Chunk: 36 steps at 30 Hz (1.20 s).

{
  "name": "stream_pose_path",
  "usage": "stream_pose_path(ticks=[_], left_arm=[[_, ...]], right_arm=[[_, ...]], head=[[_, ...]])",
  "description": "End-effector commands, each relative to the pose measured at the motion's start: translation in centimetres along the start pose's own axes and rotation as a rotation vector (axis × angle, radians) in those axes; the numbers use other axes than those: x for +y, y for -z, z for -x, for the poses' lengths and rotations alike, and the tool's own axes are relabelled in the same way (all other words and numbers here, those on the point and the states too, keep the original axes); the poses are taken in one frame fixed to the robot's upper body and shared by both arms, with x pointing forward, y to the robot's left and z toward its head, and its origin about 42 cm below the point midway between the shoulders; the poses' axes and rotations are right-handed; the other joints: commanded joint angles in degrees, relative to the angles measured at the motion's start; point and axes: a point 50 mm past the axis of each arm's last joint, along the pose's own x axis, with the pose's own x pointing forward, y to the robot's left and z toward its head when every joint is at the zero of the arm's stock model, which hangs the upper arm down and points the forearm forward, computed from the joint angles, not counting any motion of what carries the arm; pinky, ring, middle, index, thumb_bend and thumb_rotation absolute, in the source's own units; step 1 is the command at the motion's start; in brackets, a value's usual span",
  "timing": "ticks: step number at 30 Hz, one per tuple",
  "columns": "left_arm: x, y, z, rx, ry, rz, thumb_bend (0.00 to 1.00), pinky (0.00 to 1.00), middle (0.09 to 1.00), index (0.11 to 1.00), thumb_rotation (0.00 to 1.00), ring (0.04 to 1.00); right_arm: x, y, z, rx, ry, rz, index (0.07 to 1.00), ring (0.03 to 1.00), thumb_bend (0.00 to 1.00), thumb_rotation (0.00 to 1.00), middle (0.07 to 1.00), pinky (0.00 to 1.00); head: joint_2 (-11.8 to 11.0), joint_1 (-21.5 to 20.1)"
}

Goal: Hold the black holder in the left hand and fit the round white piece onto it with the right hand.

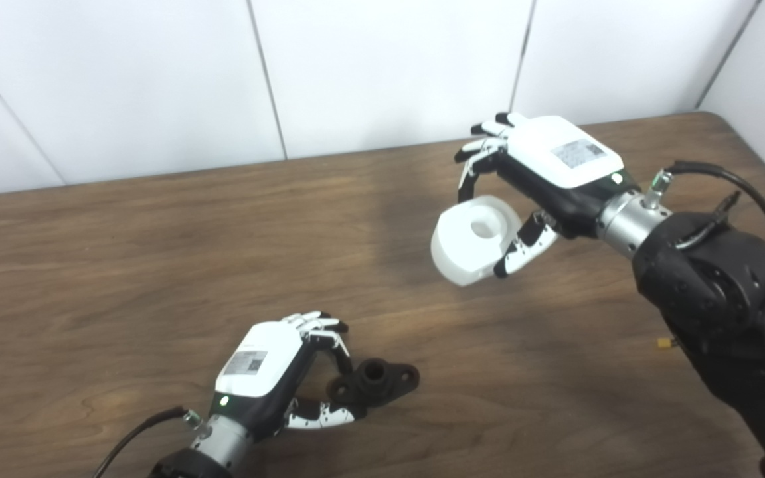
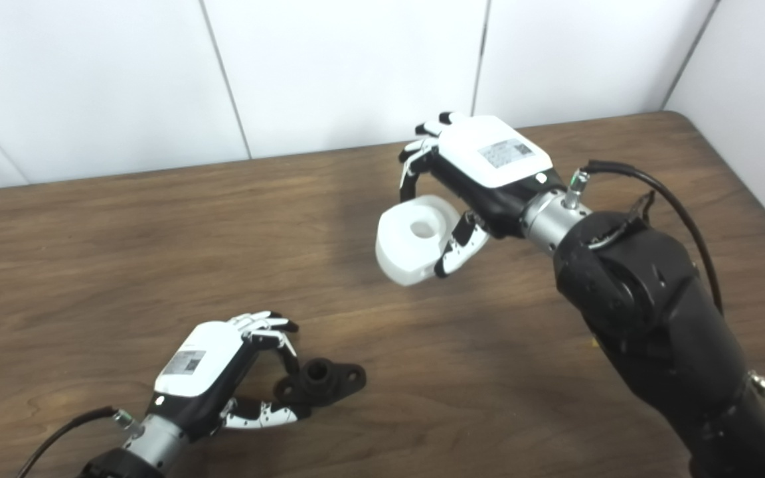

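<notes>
Gripping round white piece [image 1: 472, 240], center hole: right robot hand [image 1: 542, 172].

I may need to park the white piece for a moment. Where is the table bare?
Bare wood spans the table left of the round white piece and behind the left hand. The strip between both hands is free too. It is clear near the black holder and under the right hand.

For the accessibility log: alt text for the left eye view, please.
The right hand holds the round white piece above the wooden table. Nearer the camera, the left hand grips the black holder.
</notes>
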Motion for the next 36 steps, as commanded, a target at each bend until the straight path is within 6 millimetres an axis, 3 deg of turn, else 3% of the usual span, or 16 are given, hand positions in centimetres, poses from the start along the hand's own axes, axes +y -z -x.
stream_pose_path(ticks=[1, 15, 36], left_arm=[[-2.0, 0.3, 0.3, 0.041, 0.113, 0.018, 0.52, 0.85, 0.811, 0.49, 0.05, 0.874], [-1.4, -0.4, 0.0, 0.035, 0.105, 0.021, 0.52, 0.85, 0.808, 0.489, 0.05, 0.877], [-1.2, -1.1, -0.4, 0.04, 0.106, 0.018, 0.52, 0.86, 0.804, 0.489, 0.05, 0.874]], right_arm=[[-2.0, -1.0, 0.1, -0.047, 0.072, 0.032, 0.483, 0.938, 0.52, 0.14, 0.831, 1.0], [-0.4, -4.3, 0.3, -0.154, 0.026, -0.007, 0.482, 0.944, 0.53, 0.14, 0.827, 1.0], [2.3, -5.9, -0.1, -0.216, -0.044, -0.037, 0.482, 0.96, 0.52, 0.14, 0.82, 1.0]], head=[[0.3, 0.1], [2.3, 1.2], [3.3, 1.9]])
